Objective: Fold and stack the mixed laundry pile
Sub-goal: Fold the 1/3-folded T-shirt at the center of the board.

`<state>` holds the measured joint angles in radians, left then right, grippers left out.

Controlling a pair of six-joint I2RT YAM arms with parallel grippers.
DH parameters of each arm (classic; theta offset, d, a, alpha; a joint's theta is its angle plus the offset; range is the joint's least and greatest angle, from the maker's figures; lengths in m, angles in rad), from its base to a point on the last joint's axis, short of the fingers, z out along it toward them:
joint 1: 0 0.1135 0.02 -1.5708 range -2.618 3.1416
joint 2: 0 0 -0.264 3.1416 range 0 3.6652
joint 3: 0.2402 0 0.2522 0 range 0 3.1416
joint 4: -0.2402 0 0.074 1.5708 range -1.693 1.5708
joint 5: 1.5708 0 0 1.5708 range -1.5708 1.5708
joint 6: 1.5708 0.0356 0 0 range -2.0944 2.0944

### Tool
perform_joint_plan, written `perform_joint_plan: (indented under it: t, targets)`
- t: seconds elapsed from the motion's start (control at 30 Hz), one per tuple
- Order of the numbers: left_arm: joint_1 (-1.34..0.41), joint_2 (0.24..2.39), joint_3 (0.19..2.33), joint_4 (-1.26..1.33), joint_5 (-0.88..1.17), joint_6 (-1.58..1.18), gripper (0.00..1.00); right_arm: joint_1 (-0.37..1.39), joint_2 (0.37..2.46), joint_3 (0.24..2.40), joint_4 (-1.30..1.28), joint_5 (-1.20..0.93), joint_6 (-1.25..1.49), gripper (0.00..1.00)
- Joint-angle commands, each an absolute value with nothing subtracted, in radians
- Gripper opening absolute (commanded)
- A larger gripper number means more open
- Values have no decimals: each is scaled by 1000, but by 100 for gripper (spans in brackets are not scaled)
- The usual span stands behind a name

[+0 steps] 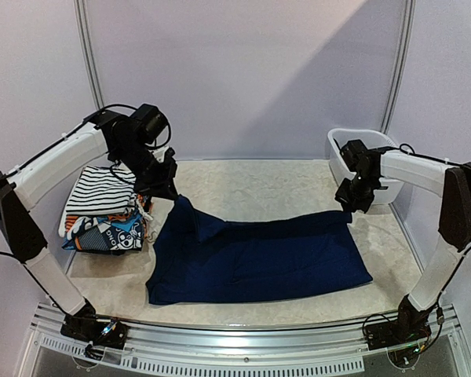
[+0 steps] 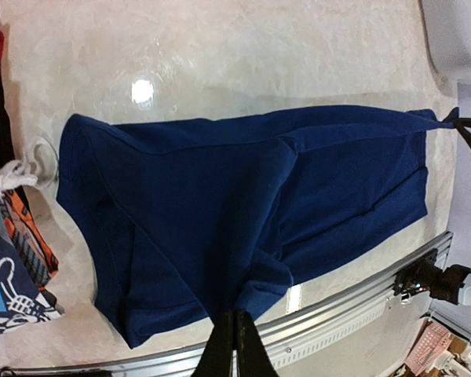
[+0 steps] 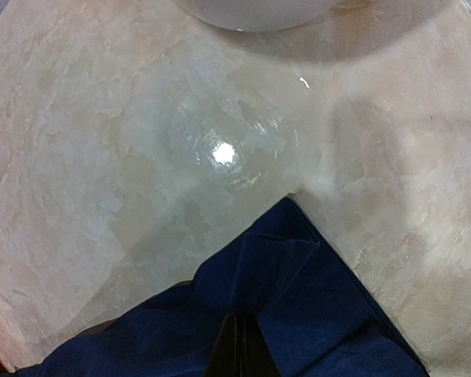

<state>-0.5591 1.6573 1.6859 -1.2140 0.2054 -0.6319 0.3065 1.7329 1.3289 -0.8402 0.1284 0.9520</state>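
Note:
A plain navy blue garment (image 1: 255, 259) lies spread across the table's middle. My left gripper (image 1: 166, 188) is shut on its far left corner and lifts it a little; in the left wrist view (image 2: 237, 318) the cloth (image 2: 220, 212) hangs from the closed fingers. My right gripper (image 1: 350, 206) is shut on its far right corner; the right wrist view shows the pinched navy corner (image 3: 298, 267) at my fingertips (image 3: 237, 323). A stack with a black-and-white striped garment (image 1: 102, 192) on top and a blue cartoon-print one with orange bits (image 1: 114, 234) below sits at the left.
A white plastic tub (image 1: 366, 161) stands at the back right, just behind my right gripper. The table (image 1: 251, 184) is pale marbled stone. A metal rail (image 1: 243, 338) runs along the near edge. White walls close the back and sides.

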Motion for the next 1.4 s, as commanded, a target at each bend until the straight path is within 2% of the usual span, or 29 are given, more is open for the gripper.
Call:
perform_joint_plan:
  t: [0.0, 0.3, 0.57, 1.1, 1.17, 1.23, 1.37]
  targets:
    - [-578, 1579, 1584, -1166, 288, -708, 0, 303, 1677, 1267, -841, 133, 948, 0]
    - [-602, 1471, 1351, -1069, 376, -822, 0, 314, 1632, 1161, -819, 133, 965, 0]
    - [-612, 1400, 1272, -1043, 395, -907, 0, 320, 1633, 1137, -830, 141, 959, 0]
    - [-633, 1335, 1093, -1084, 387, -875, 0, 330, 1642, 1037, -826, 134, 957, 0]
    - [-641, 1335, 1068, -1090, 395, -861, 6, 330, 1652, 1013, -809, 131, 956, 0]
    - [-653, 1333, 1045, -1101, 412, -842, 17, 329, 1664, 992, -795, 115, 955, 2]
    - [-670, 1295, 1055, -1151, 401, -809, 45, 330, 1678, 983, -788, 89, 931, 19]
